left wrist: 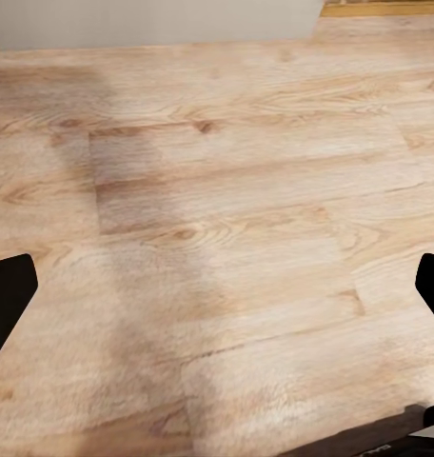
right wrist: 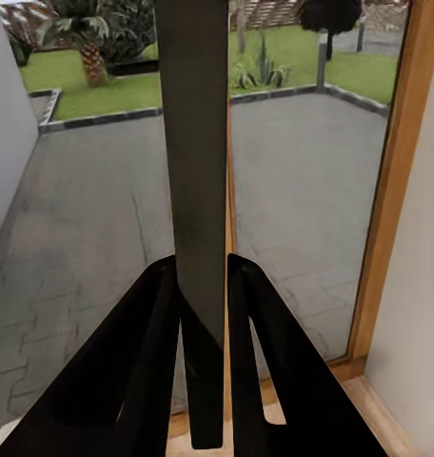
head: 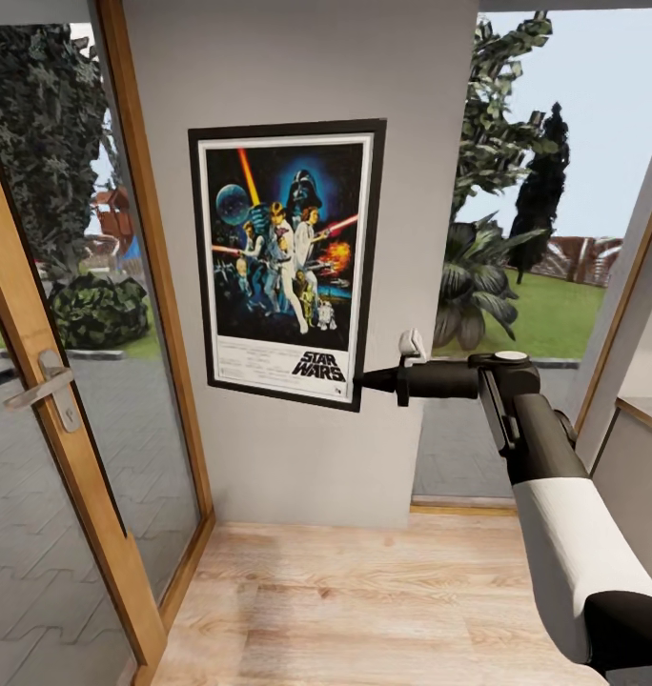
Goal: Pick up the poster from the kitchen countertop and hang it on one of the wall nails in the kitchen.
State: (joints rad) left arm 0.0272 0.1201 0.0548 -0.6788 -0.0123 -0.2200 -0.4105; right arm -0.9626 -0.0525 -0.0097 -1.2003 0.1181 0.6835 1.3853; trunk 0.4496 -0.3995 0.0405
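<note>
Right arm [head: 555,476] nearest, white-and-black forearm reaching up from lower right toward wall. Right gripper [head: 364,379] at poster's [head: 286,262] lower right corner, clamped on frame edge; right wrist view confirms: poster [right wrist: 193,171] seen edge-on as dark slab running between two fingers [right wrist: 131,362], pinched tight, no gap either side. Edge grip at a bottom corner probably chosen so sheet hangs flat and face stays outward.

Poster upright against pale grey wall [head: 297,57] between glass door [head: 69,381] and window [head: 545,191], slightly turned, right side a little nearer the camera. Flush with wall or just off it: cannot tell. No nail visible; if one is there, likely hidden behind upper part of frame. Poster well clear of wood floor [head: 364,610], so weight is borne by grip, by a nail, or both.

Left gripper [left wrist: 217,286] pointed down at floor [left wrist: 217,190]; dark fingertips [left wrist: 8,295] at opposite edges of left wrist view, spread wide, holding nothing. Parked low, probably to keep out of the way.

Judgement: hanging stage, near the end. Next call: confirm frame catches nail before letting go. Risk: release with no catch and poster drops to floor; turn also suggests it may swing once freed.
</note>
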